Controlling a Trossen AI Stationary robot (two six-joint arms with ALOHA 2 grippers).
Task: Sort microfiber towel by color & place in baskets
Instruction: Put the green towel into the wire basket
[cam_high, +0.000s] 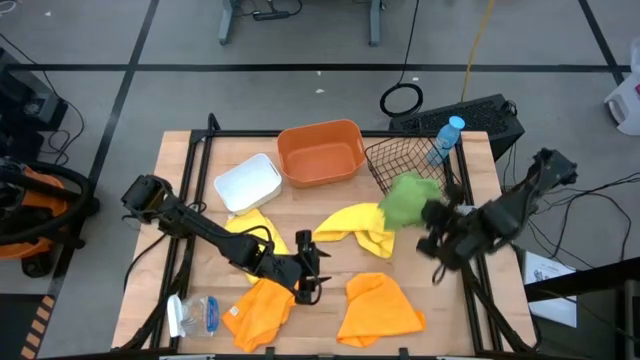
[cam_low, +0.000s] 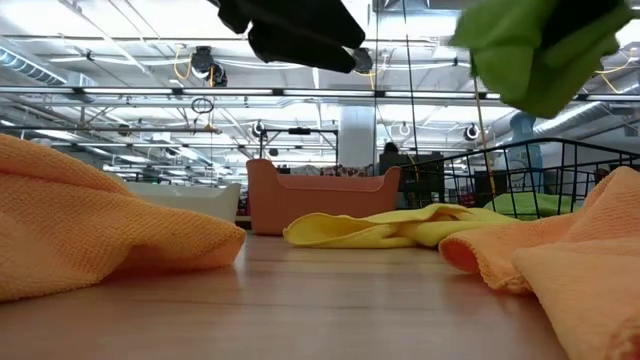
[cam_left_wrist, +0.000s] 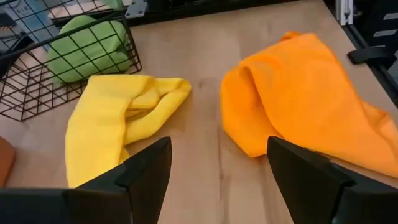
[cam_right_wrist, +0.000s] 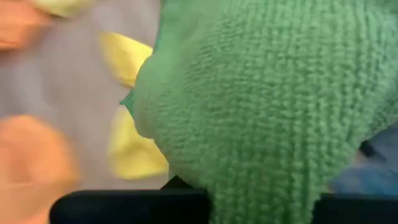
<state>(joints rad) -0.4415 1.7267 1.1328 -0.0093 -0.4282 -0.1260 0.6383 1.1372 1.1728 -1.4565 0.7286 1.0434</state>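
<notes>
Cloth here is soft and limp: the green towel (cam_high: 410, 197) droops, pinched in the right gripper (cam_high: 432, 214) beside the black wire basket (cam_high: 385, 158). Left gripper (cam_high: 312, 268) hovers spread between orange towels; bunched folds suit grasping.

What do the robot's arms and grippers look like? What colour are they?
Both arms are dark, almost black, built from chunky jointed pieces with black cables alongside. The left gripper ends in two flat, wedge-shaped black fingers. The right gripper is the same black, blocky shape.
</notes>
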